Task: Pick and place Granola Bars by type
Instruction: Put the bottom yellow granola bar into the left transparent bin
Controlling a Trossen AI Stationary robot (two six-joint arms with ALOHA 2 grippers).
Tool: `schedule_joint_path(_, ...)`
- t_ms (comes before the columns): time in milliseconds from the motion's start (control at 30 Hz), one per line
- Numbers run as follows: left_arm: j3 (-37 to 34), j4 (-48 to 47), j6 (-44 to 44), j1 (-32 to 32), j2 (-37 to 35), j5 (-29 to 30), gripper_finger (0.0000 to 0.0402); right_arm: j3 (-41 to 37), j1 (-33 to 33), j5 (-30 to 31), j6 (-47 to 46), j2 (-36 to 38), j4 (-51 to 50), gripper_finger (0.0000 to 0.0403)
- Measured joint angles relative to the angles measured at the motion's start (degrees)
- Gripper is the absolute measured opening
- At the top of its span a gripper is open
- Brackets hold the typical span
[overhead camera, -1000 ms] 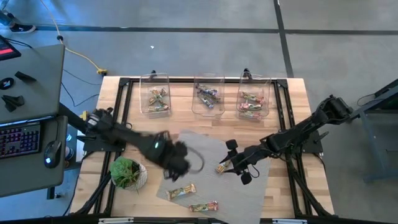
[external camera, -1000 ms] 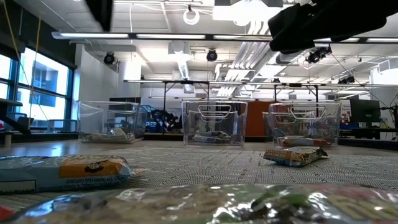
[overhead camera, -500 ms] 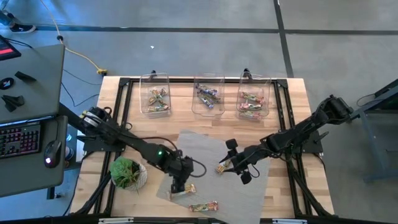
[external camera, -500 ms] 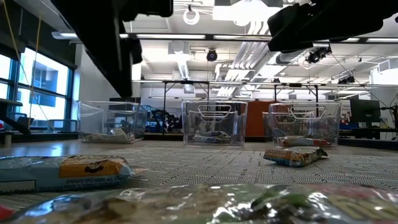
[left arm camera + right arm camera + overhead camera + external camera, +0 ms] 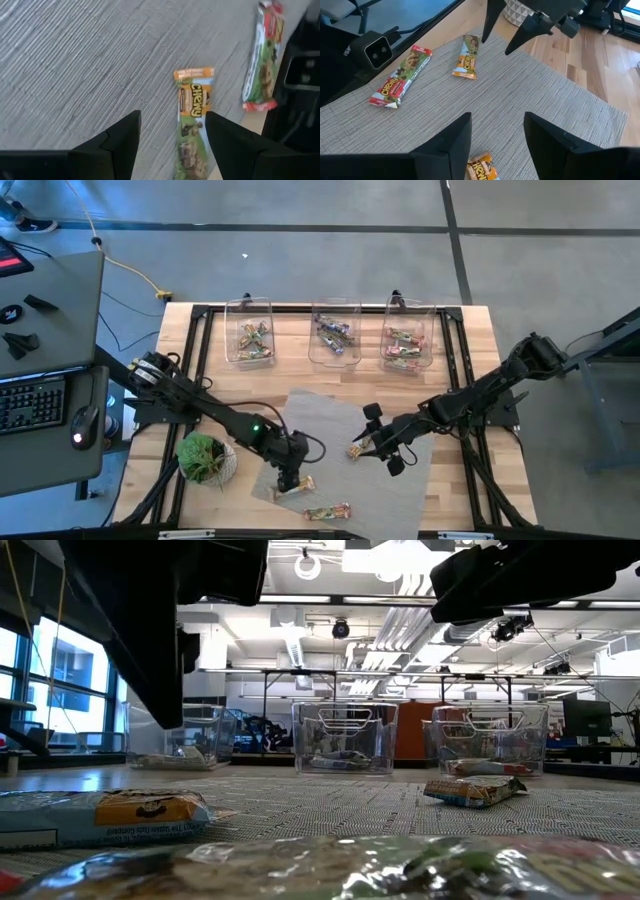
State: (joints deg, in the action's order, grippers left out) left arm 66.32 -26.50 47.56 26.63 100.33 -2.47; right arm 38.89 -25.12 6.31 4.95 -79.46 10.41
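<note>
The main risk here is a bad grasp on the orange-and-green wrapped granola bar, which lies flat on the grey woven mat, near its front edge. In the left wrist view the bar is not centred between the two dark fingers; it sits close to one finger, so if the left gripper goes straight down, that finger may land on the wrapper and push or pin the bar instead of closing around it. The shiny wrapper is thin and flat, so I judge that it can also slip out, or the fingers can catch the mat. Another bar, the red-and-green wrapped one, lies near the first bar at the mat's edge, but apart from it, so a sideways push could knock the two together or move one off the mat. The left gripper hangs just over the first bar with its fingers spread wide, holding nothing, and I cannot tell if it touches anything yet. The right gripper is over the mat's right part, also spread and empty, with a third bar in an orange wrapper on the mat between its fingers. At the back of the wooden table, three clear plastic bins already contain sorted bars.
</note>
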Motion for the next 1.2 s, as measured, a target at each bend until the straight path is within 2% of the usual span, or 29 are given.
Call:
schedule_joint_path(167, 0.0, 0.0, 6.65, 0.64, 0.0, 1.48, 0.0216, 0.0, 0.0, 0.0, 0.02, 0.02, -0.04, 0.0165)
schedule_joint_path(367, -0.03, 1.99, -2.24, 5.42, 1.47, 1.87, 0.0216, 0.0, 0.02, -0.04, 0.0, 0.02, 0.0, 0.0165)
schedule_joint_path(567, 0.55, 11.07, -2.92, 9.03, 6.6, 6.48, 0.0216, 0.0, 0.02, -0.27, 0.01, 0.06, 0.1, 0.0165)
schedule_joint_path(833, 1.33, 10.03, -5.72, 9.75, 9.96, 9.79, 0.0216, -0.02, 0.02, -0.52, 0.0, 0.06, 0.43, 0.0165)
schedule_joint_path(967, 1.07, 9.45, -5.76, 9.78, 9.86, 13.49, 0.0216, -0.02, 0.02, -0.5, 0.0, 0.06, 0.31, 0.0165)
schedule_joint_path(1200, 1.57, 8.13, -5.8, 9.73, 9.93, 14.25, 0.0216, -0.02, 0.02, -0.48, 0.0, 0.06, 0.17, 0.0165)
